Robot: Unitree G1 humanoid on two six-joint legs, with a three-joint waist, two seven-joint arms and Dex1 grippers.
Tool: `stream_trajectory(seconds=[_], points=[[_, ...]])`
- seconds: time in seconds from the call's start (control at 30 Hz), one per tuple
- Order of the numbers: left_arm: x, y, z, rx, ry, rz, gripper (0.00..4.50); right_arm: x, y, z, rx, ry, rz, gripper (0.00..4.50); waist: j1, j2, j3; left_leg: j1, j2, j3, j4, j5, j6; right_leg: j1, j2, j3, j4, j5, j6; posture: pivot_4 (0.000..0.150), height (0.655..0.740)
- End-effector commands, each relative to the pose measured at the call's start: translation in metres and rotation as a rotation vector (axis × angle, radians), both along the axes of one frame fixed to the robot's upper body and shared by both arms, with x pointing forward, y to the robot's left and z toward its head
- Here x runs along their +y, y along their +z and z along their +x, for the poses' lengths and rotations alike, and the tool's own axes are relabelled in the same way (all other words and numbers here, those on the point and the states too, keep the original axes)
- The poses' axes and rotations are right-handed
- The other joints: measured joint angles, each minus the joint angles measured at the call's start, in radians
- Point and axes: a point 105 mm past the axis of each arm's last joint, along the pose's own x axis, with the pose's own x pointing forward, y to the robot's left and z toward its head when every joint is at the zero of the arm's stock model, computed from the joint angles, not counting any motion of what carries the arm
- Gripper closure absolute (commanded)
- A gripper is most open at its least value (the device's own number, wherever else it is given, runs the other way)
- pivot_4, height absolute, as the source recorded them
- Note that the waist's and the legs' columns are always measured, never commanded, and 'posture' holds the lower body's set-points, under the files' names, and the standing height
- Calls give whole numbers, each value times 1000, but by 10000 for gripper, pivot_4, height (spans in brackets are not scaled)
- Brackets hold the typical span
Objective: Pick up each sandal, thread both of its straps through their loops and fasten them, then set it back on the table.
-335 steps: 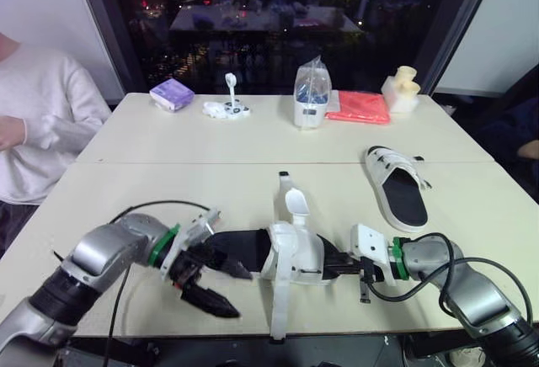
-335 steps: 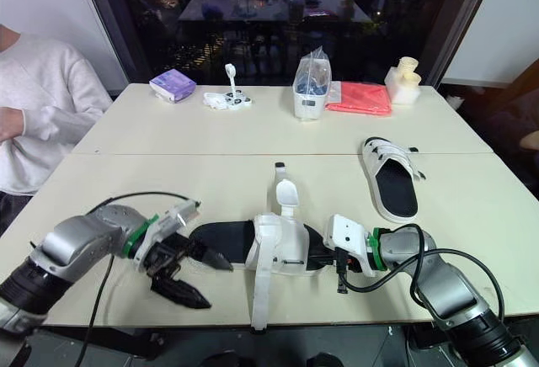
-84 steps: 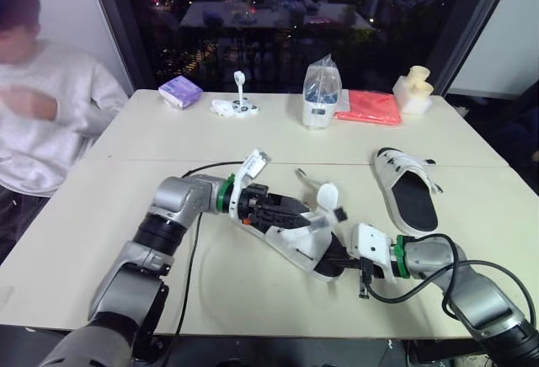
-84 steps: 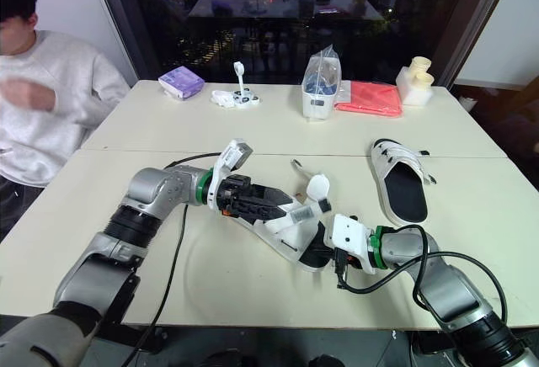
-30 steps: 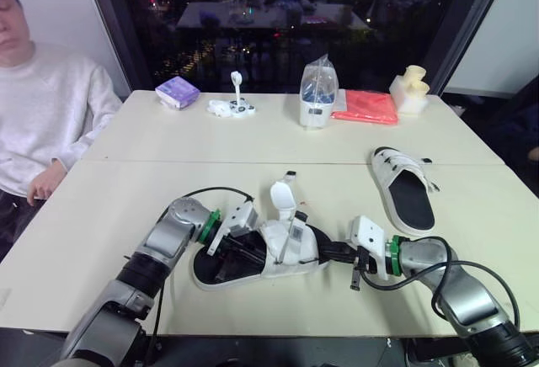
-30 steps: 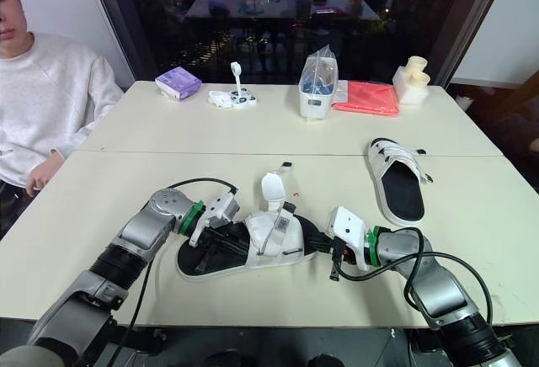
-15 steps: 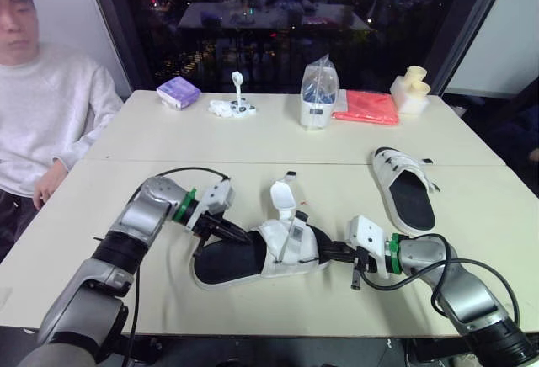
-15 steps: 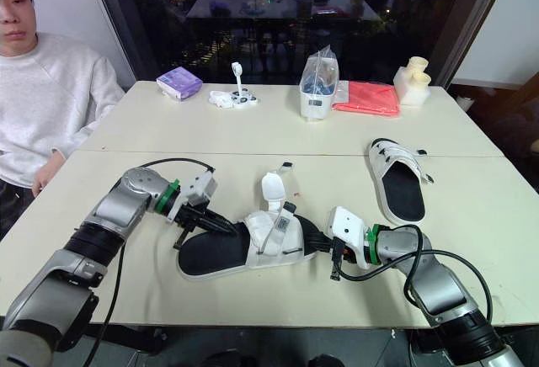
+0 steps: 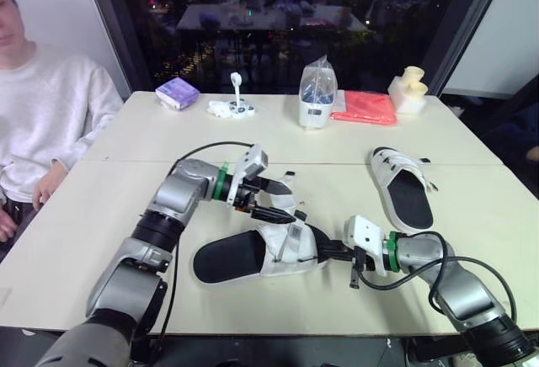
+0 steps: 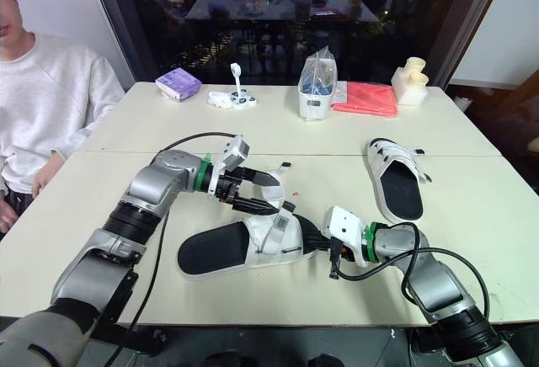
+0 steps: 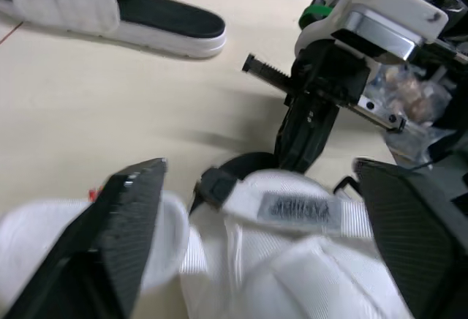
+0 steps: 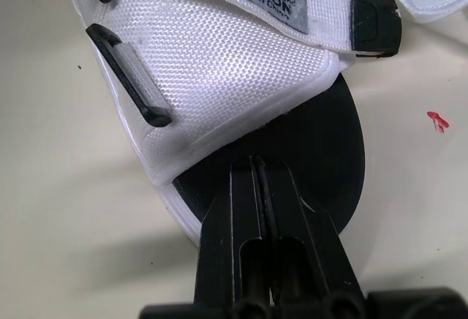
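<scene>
We are keeping our right gripper (image 12: 252, 169) pinched shut on the near sandal's (image 9: 244, 256) toe. Our left gripper (image 9: 285, 200), fingers spread, has moved from the heel to above the straps (image 9: 290, 241). The table (image 9: 93, 215) lies bare leftward.

Along the far side of the cream table (image 9: 168, 144) lie a purple packet (image 9: 175, 93), a small white gadget (image 9: 232, 108) with an upright stem, a clear bag (image 9: 317, 89) over a white tub, a red cloth (image 9: 365, 108) and a cream block (image 9: 408, 87), while a person (image 9: 42, 123) in a white sweatshirt sits at the left.
</scene>
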Motion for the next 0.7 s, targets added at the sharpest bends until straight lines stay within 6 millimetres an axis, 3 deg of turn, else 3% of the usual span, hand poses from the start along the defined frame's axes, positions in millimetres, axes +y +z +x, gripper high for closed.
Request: stream_trajectory(seconds=[0.03,0.37,0.7], points=[[-14,8,1,-53,-26,3,1954,-4,-16,-3,52,-12,-39,45000,0,0,0,0,0,0,0,0,0,0,0,0,0,0,0,1500,7400],[-34,-15,15,-33,11,163,1954,-4,-17,-2,47,-18,-47,45000,2,0,0,0,0,0,2,0,0,-1,0,0,1,0,0,1500,7400],[-35,-21,8,128,-28,259,1954,-5,-19,-1,41,-23,-58,45000,2,0,0,0,1,0,2,0,1,-1,-1,1,2,0,0,1500,7400]])
